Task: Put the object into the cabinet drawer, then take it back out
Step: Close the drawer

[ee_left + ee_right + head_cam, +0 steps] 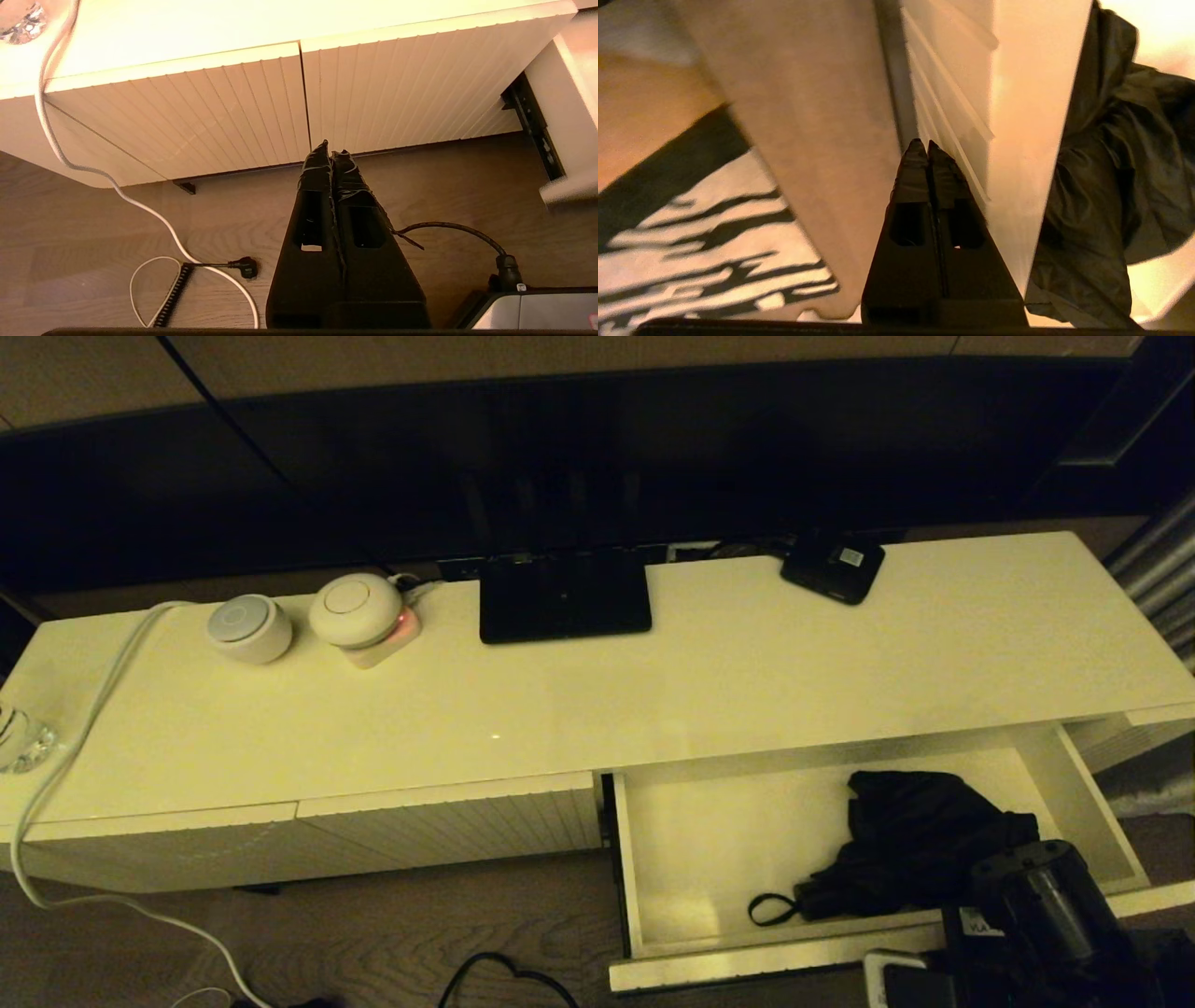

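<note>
The umbrella [920,845] lies inside the open drawer [1088,803], its long axis along the drawer front. The right gripper [927,145], jaws together and empty, is outside the front panel; the umbrella lies just beyond it. The left gripper [331,150], jaws together, is farther away.

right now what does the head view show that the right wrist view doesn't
Only the head view shows the umbrella's wrist loop, the whole open drawer, the cabinet top and the black stand base. Only the right wrist view shows the right gripper's jaws, shut and empty, beside the drawer's ribbed front. Both show the black umbrella lying in the drawer.
</note>
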### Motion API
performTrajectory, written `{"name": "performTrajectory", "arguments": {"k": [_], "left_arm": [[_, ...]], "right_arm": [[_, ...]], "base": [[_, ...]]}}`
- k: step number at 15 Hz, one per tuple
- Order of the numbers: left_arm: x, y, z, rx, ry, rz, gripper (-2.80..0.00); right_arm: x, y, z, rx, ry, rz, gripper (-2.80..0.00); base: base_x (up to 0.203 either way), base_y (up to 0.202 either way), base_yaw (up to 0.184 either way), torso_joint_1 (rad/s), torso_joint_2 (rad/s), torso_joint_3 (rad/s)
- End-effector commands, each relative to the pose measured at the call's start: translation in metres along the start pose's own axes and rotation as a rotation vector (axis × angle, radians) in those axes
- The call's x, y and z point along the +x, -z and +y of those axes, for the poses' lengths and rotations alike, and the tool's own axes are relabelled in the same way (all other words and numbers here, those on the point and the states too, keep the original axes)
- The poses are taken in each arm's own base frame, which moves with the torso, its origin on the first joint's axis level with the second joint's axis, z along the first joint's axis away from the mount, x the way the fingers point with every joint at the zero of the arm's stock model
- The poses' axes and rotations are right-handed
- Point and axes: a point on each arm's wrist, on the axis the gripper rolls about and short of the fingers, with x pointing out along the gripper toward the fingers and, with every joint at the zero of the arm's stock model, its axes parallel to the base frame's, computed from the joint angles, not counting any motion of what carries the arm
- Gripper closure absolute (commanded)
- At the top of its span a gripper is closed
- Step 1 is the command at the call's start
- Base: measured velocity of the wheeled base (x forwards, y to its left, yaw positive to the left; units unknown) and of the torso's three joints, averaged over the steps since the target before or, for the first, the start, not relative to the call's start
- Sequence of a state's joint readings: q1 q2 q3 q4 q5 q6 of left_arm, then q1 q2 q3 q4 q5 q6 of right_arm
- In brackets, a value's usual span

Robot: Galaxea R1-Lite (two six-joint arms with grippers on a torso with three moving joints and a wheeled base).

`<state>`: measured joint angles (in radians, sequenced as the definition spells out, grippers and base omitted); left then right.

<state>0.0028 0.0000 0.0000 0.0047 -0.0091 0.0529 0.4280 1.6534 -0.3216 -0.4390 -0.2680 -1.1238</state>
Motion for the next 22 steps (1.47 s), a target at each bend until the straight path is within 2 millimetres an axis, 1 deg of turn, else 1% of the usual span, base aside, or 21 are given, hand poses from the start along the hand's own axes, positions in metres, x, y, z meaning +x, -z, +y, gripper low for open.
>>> {"name": "performTrajectory", "arguments": {"k": [1,6,8,10,14,20,22], "left_arm": [[0.000,0.001,0.000,0.000,0.000,0.003,0.00],[0.000,0.001,0.000,-0.001,0.000,0.003,0.00],[0.000,0.001,0.000,0.001,0.000,0.003,0.00],[0.000,0.001,0.000,0.000,0.000,0.003,0.00],[0.000,0.001,0.000,-0.001,0.000,0.003,0.00],[0.000,0.001,0.000,0.001,0.000,0.003,0.00],[0.000,0.001,0.000,0.001,0.000,0.003,0.00]], "right_arm": [[0.005,-0.005,-0.009,0.008,0.048,-0.018,0.00],[0.007,-0.005,-0.031,0.028,0.163,-0.038,0.00],[0.008,-0.008,-0.037,0.027,0.181,-0.043,0.00],[0.015,-0.008,-0.042,0.037,0.192,-0.038,0.00],[0.035,-0.005,-0.056,0.067,0.293,-0.038,0.00],[0.038,-0.010,-0.078,0.093,0.368,-0.059,0.00],[0.042,-0.012,-0.084,0.099,0.391,-0.067,0.00]], "base": [[0.000,0.000,0.000,0.000,0.00,0.000],[0.000,0.000,0.000,0.000,0.00,0.000],[0.000,0.000,0.000,0.000,0.00,0.000],[0.000,0.000,0.000,0.000,0.00,0.000],[0.000,0.000,0.000,0.000,0.00,0.000],[0.000,0.000,0.000,0.000,0.00,0.000],[0.000,0.000,0.000,0.000,0.00,0.000]]}}
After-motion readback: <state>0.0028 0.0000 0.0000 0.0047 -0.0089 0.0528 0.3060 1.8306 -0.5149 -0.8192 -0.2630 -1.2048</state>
